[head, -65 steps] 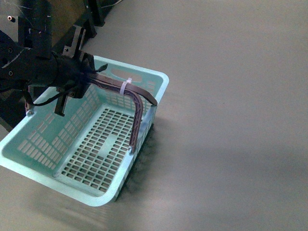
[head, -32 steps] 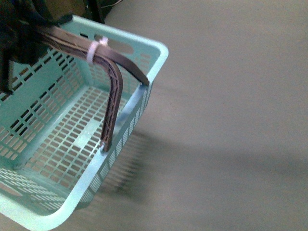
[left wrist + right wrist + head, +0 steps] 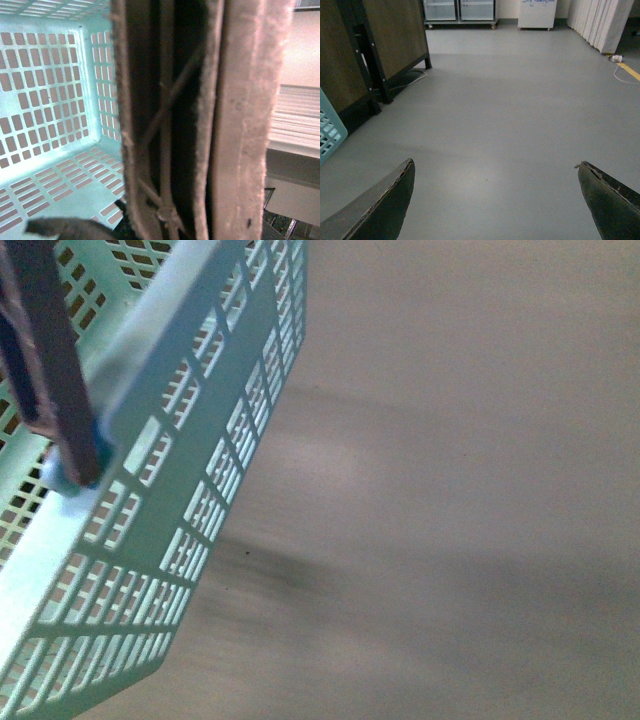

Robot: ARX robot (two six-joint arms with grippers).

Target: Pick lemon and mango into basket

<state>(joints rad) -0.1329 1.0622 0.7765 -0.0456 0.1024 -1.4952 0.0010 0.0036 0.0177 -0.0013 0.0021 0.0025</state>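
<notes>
The pale teal basket hangs tilted, close to the front camera, filling the left of that view, with its brown handle at the upper left. In the left wrist view the handle runs right across the lens and the basket's slotted inside shows empty behind it. My left gripper is shut on the basket's handle; its fingers barely show. My right gripper stands open over bare grey floor, nothing between its fingers. A corner of the basket shows at that view's edge. Lemon and mango are out of view.
Grey floor stretches under and to the right of the basket. The right wrist view shows a dark wooden cabinet on black legs, white units at the far wall, a curtain and a cable on the floor.
The basket has risen and swung much closer to the front camera, tilting steeply. The left arm that was visible a second ago has left the front view.
</notes>
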